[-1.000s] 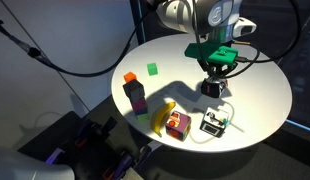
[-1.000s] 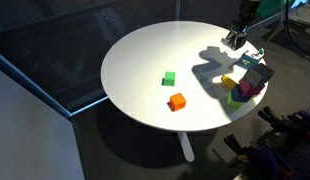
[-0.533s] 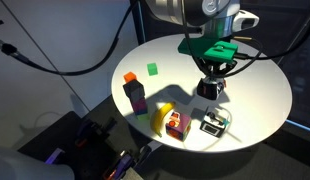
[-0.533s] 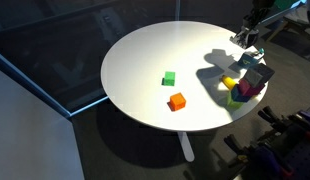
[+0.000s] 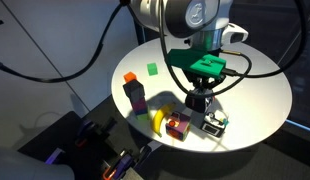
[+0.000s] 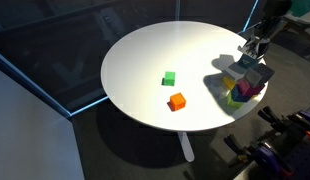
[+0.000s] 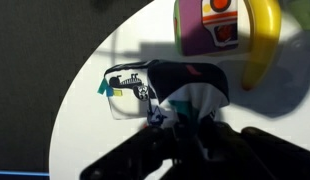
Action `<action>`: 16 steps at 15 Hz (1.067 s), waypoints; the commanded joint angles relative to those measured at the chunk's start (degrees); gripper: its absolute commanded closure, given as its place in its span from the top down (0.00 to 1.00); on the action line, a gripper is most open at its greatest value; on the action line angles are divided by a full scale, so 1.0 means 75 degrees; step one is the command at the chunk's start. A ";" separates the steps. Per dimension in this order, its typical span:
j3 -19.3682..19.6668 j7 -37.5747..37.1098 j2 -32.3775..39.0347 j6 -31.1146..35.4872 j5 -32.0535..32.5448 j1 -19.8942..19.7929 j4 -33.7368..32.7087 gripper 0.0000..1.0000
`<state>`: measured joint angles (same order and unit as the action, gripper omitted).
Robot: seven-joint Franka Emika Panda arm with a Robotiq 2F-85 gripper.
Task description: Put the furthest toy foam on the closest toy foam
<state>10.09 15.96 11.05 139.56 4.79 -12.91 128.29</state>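
Note:
Two toy foam cubes lie on the round white table: an orange one and a green one, apart from each other. Both also show in an exterior view, green and orange. My gripper hangs low over the table, far from both cubes and beside a cluster of toys. It is shut on a small dark, white and teal object. In the wrist view the gripper fills the lower edge and neither cube shows.
A purple block, a yellow curved piece and a pink-purple toy cube stand near the table's edge. A small black-and-white toy cube lies beside them, close under my gripper. Dark cables hang in front of the arm.
My gripper has carried the dark object across the table toward the toy cluster and slightly higher. The foam cubes have not moved.

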 commanded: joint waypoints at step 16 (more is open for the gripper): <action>0.0232 0.1981 -0.1308 0.1610 -0.0593 -0.0152 0.2217 0.05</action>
<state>12.15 26.85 2.55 149.38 3.12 -14.05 142.68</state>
